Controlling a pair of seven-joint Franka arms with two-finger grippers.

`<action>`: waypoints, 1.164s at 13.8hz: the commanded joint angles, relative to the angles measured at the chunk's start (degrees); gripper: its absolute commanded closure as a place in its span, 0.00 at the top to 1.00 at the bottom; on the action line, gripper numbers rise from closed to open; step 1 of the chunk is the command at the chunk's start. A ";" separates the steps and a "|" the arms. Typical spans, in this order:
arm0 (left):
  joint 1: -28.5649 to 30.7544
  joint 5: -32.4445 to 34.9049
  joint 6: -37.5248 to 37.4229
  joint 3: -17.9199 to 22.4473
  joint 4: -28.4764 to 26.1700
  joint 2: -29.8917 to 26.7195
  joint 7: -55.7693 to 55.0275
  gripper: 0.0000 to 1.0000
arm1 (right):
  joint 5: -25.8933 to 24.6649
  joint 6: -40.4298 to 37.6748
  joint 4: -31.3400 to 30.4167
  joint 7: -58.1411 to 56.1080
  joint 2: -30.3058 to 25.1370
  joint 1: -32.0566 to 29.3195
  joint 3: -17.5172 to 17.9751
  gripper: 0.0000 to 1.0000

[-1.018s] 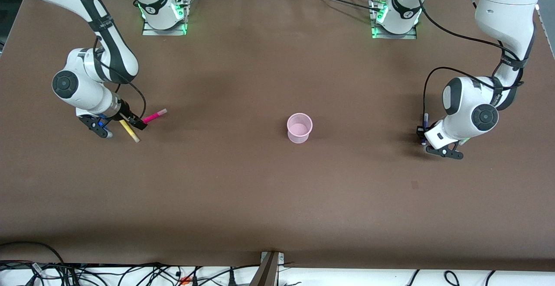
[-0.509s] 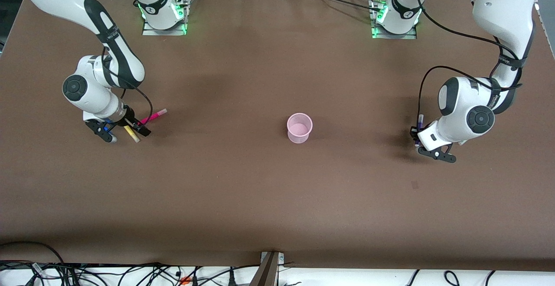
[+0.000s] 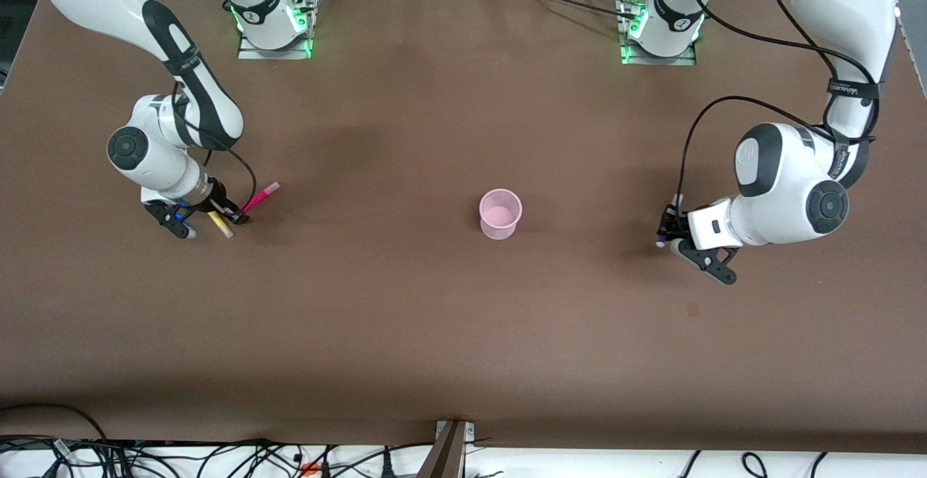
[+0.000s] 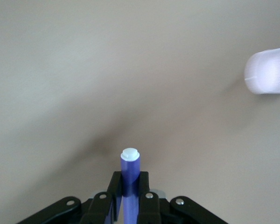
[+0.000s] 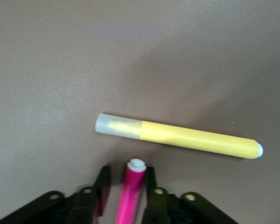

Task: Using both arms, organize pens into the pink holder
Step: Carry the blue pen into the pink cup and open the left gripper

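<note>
1. Pinching the purple pen point(image 4: 129, 173), the left hand point(image 3: 670, 228) hangs toward the left arm's end from the pink holder point(image 3: 500, 214).
2. Straddling the magenta pen point(image 5: 133, 189) beside the yellow pen point(image 5: 177, 136), the right hand point(image 3: 230, 214) looks nearly pressed together on it.
3. Step in hand: grasping; next, carry pens over the holder.
4. Count: three pens visible, one holder, mid-bench.

Pink holder point(image 3: 500, 214) upright mid-table, magenta pen point(image 5: 130, 196) between the right fingers and purple pen point(image 4: 129, 179) gripped, yellow pen point(image 5: 177, 136) lying flat
</note>
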 commanded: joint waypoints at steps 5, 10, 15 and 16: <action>-1.02 -29.75 -1.06 -7.77 1.33 1.61 19.90 0.00 | 0.82 -7.37 0.91 1.23 -4.86 -0.15 0.85 0.00; -1.11 -37.59 -0.80 -15.69 5.98 7.66 36.32 0.00 | 0.38 -38.64 18.89 9.05 -9.37 0.72 4.20 0.00; -3.56 -51.39 0.25 -15.79 7.93 13.31 62.60 0.00 | -2.68 -45.30 27.27 15.20 -8.66 4.85 4.11 0.00; -3.74 -51.49 0.87 -15.79 7.40 13.39 64.47 0.00 | -3.65 -45.30 28.42 17.04 -8.31 5.29 4.20 0.00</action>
